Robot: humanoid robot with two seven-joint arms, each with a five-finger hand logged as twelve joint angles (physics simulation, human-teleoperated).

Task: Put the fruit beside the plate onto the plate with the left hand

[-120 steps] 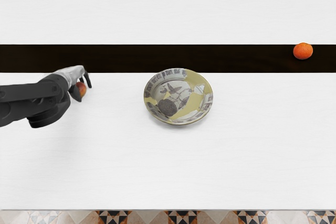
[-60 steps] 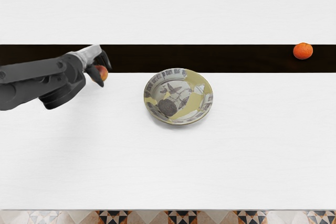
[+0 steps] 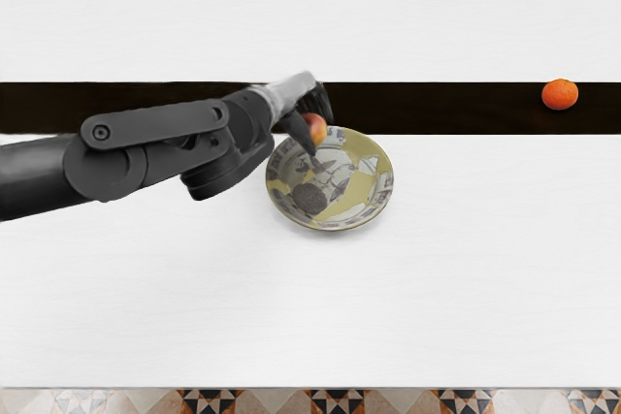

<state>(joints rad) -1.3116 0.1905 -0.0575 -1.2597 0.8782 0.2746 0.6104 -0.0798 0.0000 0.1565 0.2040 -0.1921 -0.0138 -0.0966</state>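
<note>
White table (image 3: 310, 317) fills most of the view, crossed by a dark band (image 3: 466, 109) on its far side, with patterned floor (image 3: 340, 401) showing along the near edge. A decorated plate (image 3: 384, 191) sits near the middle of the table. The left arm (image 3: 146, 147) reaches in from the left, and the left hand (image 3: 296, 109) is at the plate's far-left rim. The task looks well along but not finished. The fruit (image 3: 315, 127), small and reddish, is off the table and held just above the far-left edge of the plate, so the pickup and most of the carry appear done. What is left, by my reading, is to bring it a little further over the plate's middle, lower it and let go. The hand is clenched around the fruit: its dark fingers (image 3: 299, 133) curl close on the left and far sides, leaving only the fruit's right face showing. It is unclear whether the lowest fingertip touches the plate or only hangs over it. An orange (image 3: 560, 94) lies on the band far to the right, well apart from the plate. No right arm shows.
</note>
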